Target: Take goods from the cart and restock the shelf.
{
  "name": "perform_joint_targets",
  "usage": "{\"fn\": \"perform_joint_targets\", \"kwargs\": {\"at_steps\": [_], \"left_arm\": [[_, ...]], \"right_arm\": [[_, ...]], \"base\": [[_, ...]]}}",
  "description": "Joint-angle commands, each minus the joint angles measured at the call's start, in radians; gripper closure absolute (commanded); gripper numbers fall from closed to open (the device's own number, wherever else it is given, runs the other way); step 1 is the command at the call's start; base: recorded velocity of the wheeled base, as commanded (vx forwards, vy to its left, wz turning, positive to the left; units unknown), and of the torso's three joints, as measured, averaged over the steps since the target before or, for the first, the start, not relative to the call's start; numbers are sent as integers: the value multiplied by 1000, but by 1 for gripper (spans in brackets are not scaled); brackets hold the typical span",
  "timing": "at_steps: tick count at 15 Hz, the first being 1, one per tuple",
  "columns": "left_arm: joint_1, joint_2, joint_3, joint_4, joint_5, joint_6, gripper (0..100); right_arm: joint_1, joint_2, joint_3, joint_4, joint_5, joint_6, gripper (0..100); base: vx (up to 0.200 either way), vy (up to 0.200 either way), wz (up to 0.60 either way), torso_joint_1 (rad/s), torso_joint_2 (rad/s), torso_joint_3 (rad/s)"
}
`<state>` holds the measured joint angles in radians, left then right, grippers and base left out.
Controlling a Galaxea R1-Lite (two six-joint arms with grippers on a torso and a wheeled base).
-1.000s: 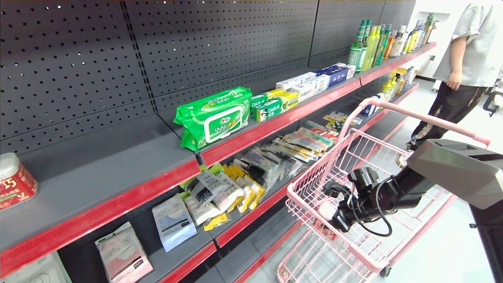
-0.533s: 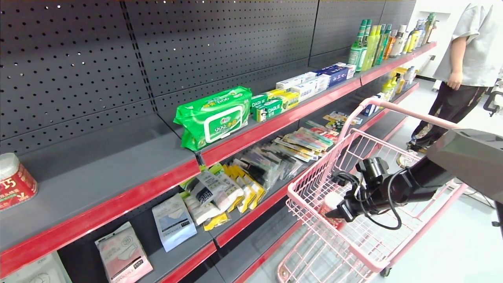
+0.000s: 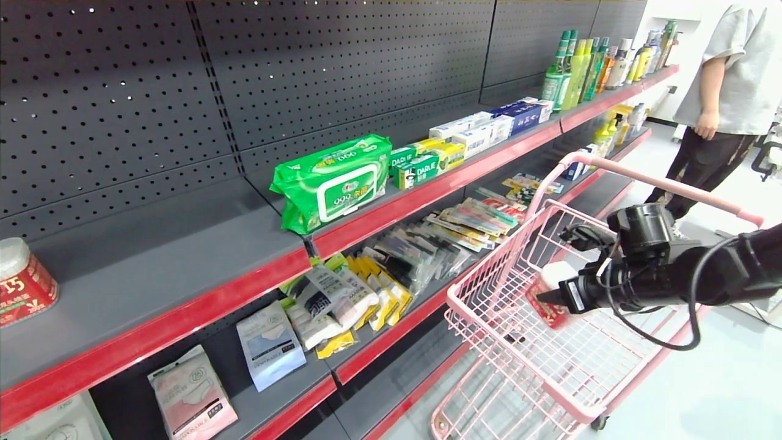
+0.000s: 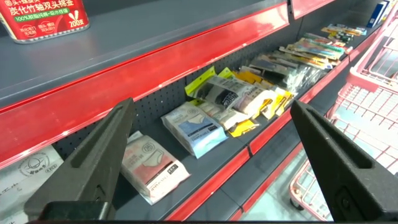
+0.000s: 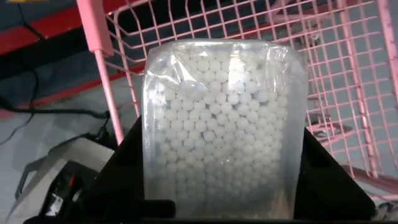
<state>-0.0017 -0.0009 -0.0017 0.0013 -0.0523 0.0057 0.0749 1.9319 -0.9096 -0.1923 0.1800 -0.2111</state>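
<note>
Right gripper (image 3: 550,297) is closed on the swab pack (image 3: 545,310): fingers clamp both sides, white end toward the wrist camera. A second ago it was low inside the cart (image 3: 482,269), down at the basket floor. Now it's up, and the pack hangs over the basket at about rim height, clear of the wire. So the pick is done and the lift-out is nearly done. Grip looks square, no visible tilt or slip in the right wrist view.

The cart itself hasn't shifted.

Left gripper (image 4: 211,109) is open wide and empty, facing the lower shelves beyond the cart. It isn't part of this move.

Past the cart, the shelf (image 3: 153,263) looks the same as before. The top tier has a long bare run of grey. At its far-left end, well away from the cart, sits a matching red pack (image 3: 21,281).

My read is that the bare stretch next to that pack is the likely drop spot. What's left is the carry: swing out over the cart's shelf-side rim, get above the red shelf lip, then set down. Main risk is clipping the cart rim or the lip on the way.
</note>
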Motion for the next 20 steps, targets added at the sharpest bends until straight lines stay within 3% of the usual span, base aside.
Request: {"fn": "perform_joint_targets", "kwargs": {"at_steps": [1, 5, 9, 12, 15, 20], "left_arm": [[0, 1, 0, 0, 0, 0, 0], [0, 1, 0, 0, 0, 0, 0], [0, 1, 0, 0, 0, 2, 0], [0, 1, 0, -1, 0, 3, 0], [0, 1, 0, 0, 0, 7, 0], [0, 1, 0, 0, 2, 3, 0]], "right_arm": [[13, -318, 115, 1, -89, 81, 100], [-3, -643, 276, 2, -152, 85, 100], [-18, -880, 313, 94, -237, 73, 100], [-53, -1004, 322, 192, -237, 78, 100], [-55, -1114, 416, 206, -221, 76, 100], [-53, -1229, 482, 211, -221, 45, 100]], "base": [[0, 0, 0, 0, 0, 0], [0, 0, 0, 0, 0, 0], [0, 0, 0, 0, 0, 0], [0, 0, 0, 0, 0, 0], [0, 0, 0, 0, 0, 0], [0, 0, 0, 189, -456, -265]]}}
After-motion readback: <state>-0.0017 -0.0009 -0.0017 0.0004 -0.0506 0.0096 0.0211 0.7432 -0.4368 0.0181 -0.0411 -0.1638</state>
